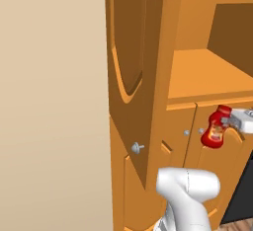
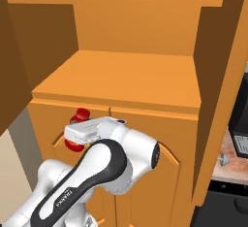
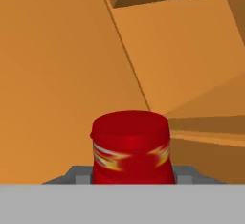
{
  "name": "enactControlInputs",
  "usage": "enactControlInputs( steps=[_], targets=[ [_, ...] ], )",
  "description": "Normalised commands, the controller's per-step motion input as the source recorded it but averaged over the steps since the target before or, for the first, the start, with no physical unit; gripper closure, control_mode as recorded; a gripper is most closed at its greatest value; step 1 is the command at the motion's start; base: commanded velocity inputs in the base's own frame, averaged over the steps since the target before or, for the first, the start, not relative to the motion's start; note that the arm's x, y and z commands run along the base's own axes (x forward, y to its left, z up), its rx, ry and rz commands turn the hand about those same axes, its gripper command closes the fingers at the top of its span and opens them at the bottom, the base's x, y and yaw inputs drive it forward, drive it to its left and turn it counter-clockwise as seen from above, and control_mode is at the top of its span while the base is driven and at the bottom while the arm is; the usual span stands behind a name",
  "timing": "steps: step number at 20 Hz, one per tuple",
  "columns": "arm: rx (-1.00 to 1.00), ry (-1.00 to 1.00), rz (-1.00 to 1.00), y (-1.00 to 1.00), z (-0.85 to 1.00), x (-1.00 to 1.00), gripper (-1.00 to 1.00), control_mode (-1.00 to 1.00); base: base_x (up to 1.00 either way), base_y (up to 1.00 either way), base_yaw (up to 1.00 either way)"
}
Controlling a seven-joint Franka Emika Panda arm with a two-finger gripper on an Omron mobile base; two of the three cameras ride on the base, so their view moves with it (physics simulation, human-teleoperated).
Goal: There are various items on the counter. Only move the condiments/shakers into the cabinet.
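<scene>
Ketchup bottle (image 1: 216, 128) is half hidden in the right base view, w/ the arm's white hand covering its middle so just the red cap and a bit of the base poke out. In the left base view the gripper (image 1: 228, 122) is cut off at the right edge, only a grey-white chunk of it showing. Hand view shows the bottle's cap end big and close, w/ grey fingers (image 3: 81, 175) peeking out on both sides of it, mostly lost behind the bottle. So the fingers are clamped on the bottle, one each side, label's too blurry to read tho. Bottle is up in the air, tilted, in front of the cabinet (image 1: 148, 77)'s lower doors, just below the open shelf (image 2: 126, 78), not on it. Upper door is swung open on the left. A sliver of the desk (image 2: 232, 165) shows at far right, a dark machine beside it is mostly cut off.
</scene>
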Motion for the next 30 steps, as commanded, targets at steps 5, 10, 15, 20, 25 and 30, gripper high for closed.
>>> enactControlInputs(
  steps=[5, 10, 15, 20, 25, 30],
  targets=[
    [0.01, -0.39, 0.07, 0.00, 0.76, 0.25, 1.00, -1.00, 0.00, 0.00, 0.00],
    [0.00, -0.18, 0.10, 0.11, 0.52, 0.73, 1.00, -1.00, 0.00, 0.00, 0.00],
    [0.00, -0.02, 0.08, 0.43, 0.30, 0.84, 1.00, -1.00, 0.00, 0.00, 0.00],
    [0.00, -0.01, 0.09, 0.31, 0.28, 0.83, 1.00, -1.00, 0.00, 0.00, 0.00],
    [-0.03, 0.00, 0.08, 0.39, 0.06, 0.85, 1.00, -1.00, 0.00, 0.00, 0.00],
    [-0.09, 0.00, 0.06, 0.51, -0.09, 0.66, 1.00, -1.00, 0.00, 0.00, 0.00]
  ],
)
